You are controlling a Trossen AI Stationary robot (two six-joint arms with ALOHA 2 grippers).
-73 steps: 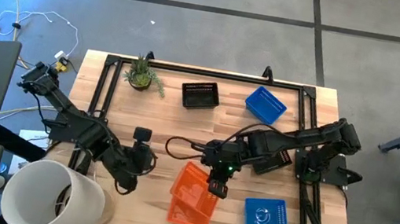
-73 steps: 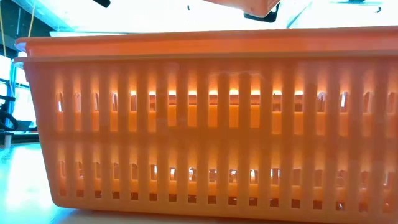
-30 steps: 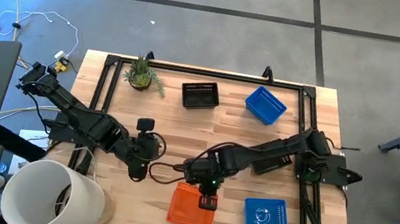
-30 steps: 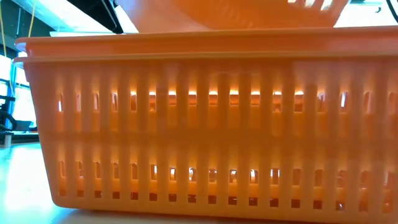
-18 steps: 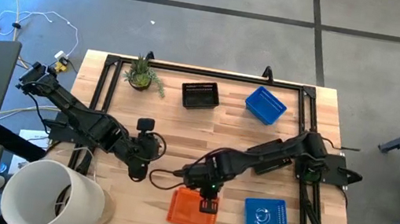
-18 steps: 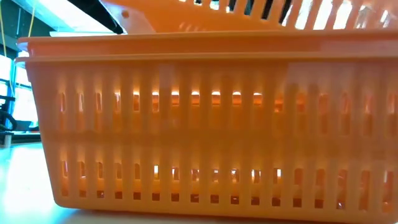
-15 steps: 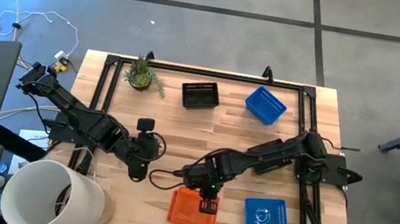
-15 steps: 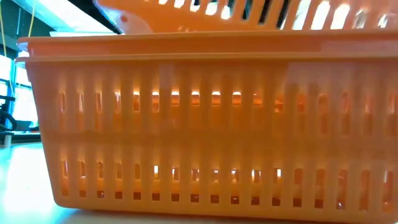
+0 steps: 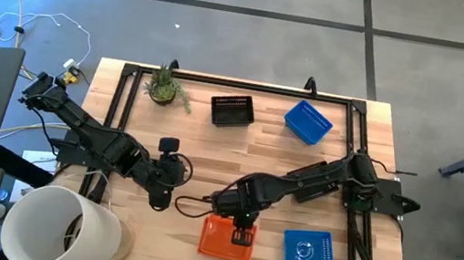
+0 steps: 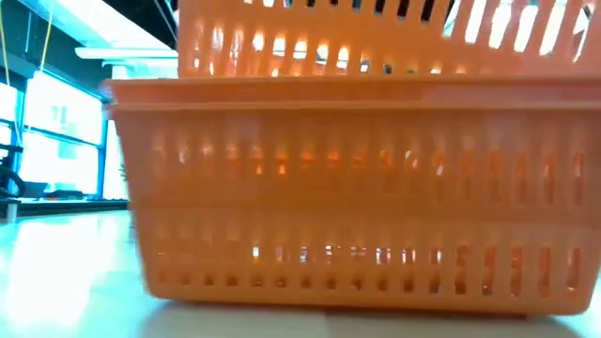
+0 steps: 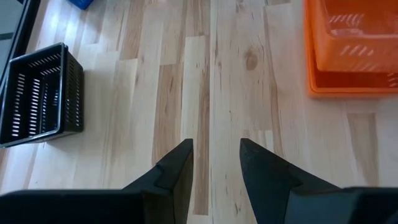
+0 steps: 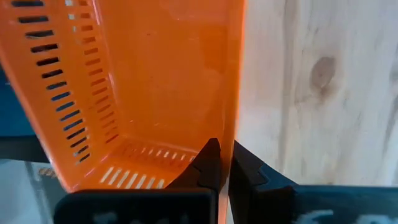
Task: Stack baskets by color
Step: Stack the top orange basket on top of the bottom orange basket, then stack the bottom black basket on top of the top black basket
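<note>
Lowered since the earlier frames, the orange slotted plastic basket (image 9: 226, 239) held by the right gripper (image 9: 241, 234) now is held low over the orange basket beneath it, low in the centre of the high view, where before it hung higher. That gripper's two dark fingers (image 12: 210, 163) are pinched together on the basket's thin side wall, one inside and one outside. In the low view the upper basket (image 10: 376, 42) fills the top of the frame, its rim cut off; the lower orange basket (image 10: 357, 197) spans the middle, and how many are stacked inside cannot be made out.

Left of centre in the high view, the left gripper (image 9: 163, 198) hovers with its fingers (image 11: 176, 174) apart, holding nothing over the bare wooden table (image 11: 211, 93). A black mesh basket (image 9: 232, 110) and a blue basket (image 9: 308, 122) sit along the upper edge, another blue basket (image 9: 307, 249) at lower right.
</note>
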